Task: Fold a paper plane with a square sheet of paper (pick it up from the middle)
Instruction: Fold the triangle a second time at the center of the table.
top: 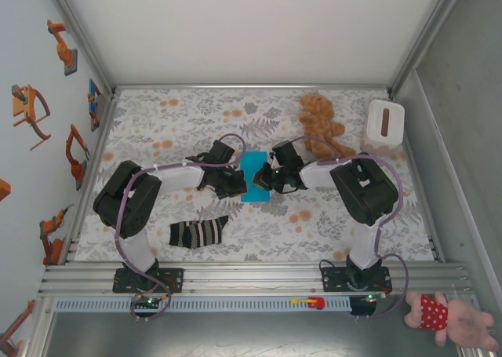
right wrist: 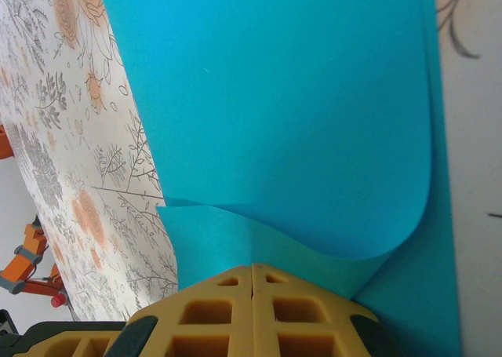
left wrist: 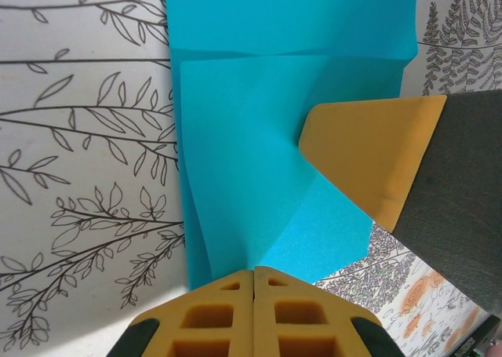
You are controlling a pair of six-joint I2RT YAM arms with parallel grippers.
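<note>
The partly folded turquoise-blue square sheet of paper (top: 253,176) lies mid-frame on the floral-print worktop (top: 180,122). The left claw (left wrist: 253,272) and right claw (right wrist: 252,267), both pressed together, are at its left edge and middle, respectively; 1 flap curls up.

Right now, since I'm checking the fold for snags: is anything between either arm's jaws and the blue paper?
Nothing visible. The left gripper and right gripper sit at the paper, jaws shut; the striped sock and teddy bear lie apart from it.
</note>
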